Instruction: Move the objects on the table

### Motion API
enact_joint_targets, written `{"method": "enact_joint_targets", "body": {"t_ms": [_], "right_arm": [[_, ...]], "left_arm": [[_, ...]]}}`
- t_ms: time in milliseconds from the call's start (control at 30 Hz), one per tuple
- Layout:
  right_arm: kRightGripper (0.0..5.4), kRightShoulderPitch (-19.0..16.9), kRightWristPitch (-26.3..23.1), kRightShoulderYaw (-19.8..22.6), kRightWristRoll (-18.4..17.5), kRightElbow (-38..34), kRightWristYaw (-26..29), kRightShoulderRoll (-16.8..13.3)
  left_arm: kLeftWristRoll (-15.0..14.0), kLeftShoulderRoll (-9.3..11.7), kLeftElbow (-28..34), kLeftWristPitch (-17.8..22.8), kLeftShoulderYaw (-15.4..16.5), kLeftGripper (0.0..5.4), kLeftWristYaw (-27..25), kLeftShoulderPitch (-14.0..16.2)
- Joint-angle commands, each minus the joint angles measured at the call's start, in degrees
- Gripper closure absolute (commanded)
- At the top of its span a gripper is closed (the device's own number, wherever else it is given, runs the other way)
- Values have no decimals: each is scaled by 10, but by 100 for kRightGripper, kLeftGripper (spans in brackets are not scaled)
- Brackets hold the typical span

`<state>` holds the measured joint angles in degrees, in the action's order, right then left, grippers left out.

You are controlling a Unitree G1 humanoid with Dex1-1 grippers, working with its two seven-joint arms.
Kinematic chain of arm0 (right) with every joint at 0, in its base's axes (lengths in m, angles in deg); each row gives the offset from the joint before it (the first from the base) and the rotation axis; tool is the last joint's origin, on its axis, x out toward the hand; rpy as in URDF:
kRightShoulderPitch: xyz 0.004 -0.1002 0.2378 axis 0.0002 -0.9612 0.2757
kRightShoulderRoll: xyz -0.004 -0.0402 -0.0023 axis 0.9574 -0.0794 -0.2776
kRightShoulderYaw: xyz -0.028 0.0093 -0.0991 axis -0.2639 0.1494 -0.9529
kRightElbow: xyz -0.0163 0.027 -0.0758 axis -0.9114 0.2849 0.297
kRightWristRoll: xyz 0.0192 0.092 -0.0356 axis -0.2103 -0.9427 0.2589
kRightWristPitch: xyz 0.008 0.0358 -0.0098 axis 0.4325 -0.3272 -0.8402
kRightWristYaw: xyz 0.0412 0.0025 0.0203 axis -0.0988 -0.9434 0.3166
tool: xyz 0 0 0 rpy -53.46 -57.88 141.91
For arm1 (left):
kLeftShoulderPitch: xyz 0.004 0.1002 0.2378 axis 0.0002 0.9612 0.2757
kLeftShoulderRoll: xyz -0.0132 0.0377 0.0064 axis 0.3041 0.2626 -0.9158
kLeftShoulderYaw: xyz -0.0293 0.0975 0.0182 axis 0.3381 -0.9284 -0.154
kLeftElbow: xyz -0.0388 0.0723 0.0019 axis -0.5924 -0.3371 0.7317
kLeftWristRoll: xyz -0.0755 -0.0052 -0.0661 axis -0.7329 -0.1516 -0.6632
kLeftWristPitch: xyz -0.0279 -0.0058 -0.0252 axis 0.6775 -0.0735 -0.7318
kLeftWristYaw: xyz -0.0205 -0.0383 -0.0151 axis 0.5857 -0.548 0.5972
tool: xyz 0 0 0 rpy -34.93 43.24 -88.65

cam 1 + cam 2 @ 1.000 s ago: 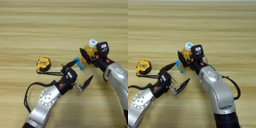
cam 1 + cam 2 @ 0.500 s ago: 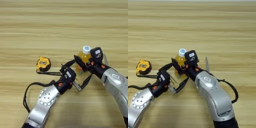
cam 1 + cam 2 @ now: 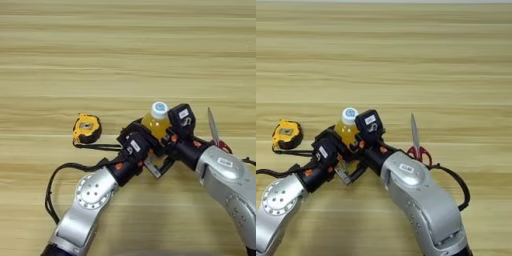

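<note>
While the right gripper clasps the juice bottle near the table's front middle, the left gripper sits just below it, fingers spread. Scissors lie to the right, the tape measure to the left.

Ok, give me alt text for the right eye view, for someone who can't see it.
Both grippers meet at the orange-juice bottle at mid-table: the right gripper holds it, the left gripper crowds alongside. Tape measure lies left, red-handled scissors right.
</note>
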<state>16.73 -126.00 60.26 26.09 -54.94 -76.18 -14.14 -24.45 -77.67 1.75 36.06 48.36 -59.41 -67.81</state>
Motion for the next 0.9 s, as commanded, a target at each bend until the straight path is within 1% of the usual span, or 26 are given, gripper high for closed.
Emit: {"method": "enact_joint_targets", "body": {"t_ms": [33, 233, 300, 367, 400, 433, 533, 567, 700, 800, 900], "right_arm": [[188, 9, -11, -1, -18, -26, -3, 13], [188, 19, -18, -8, -22, -33, -10, 20], [188, 20, -16, -7, -21, -31, -12, 21], [188, 22, -14, -5, -20, -31, -13, 23], [188, 23, -13, -5, -19, -30, -13, 23], [188, 23, -12, -6, -19, -30, -14, 23], [188, 24, -11, -6, -17, -30, -14, 23], [188, 24, -11, -7, -16, -29, -14, 23], [188, 25, -6, -7, -11, -20, -14, 20], [188, 24, 0, -9, -5, -11, -14, 16], [188, 23, 3, -9, -2, -6, -13, 14]], "left_arm": [[3, -1, -8, 2, 3, 0, 2, -6], [3, -1, -14, 2, 6, 0, 1, -7], [3, -1, -17, 2, 6, 39, -1, -7], [3, 0, -19, 3, 5, 49, -3, -8], [3, 0, -19, 2, 4, 69, -5, -7], [3, 1, -19, 2, 4, 72, -6, -7], [1, 1, -20, 1, 4, 104, -9, -7], [0, 1, -20, 1, 4, 123, -9, -7], [-1, 1, -18, 1, 5, 165, -10, -6], [-3, 1, -17, 1, 6, 189, -10, -5], [-7, 1, -16, 1, 8, 195, -11, -5]]}}
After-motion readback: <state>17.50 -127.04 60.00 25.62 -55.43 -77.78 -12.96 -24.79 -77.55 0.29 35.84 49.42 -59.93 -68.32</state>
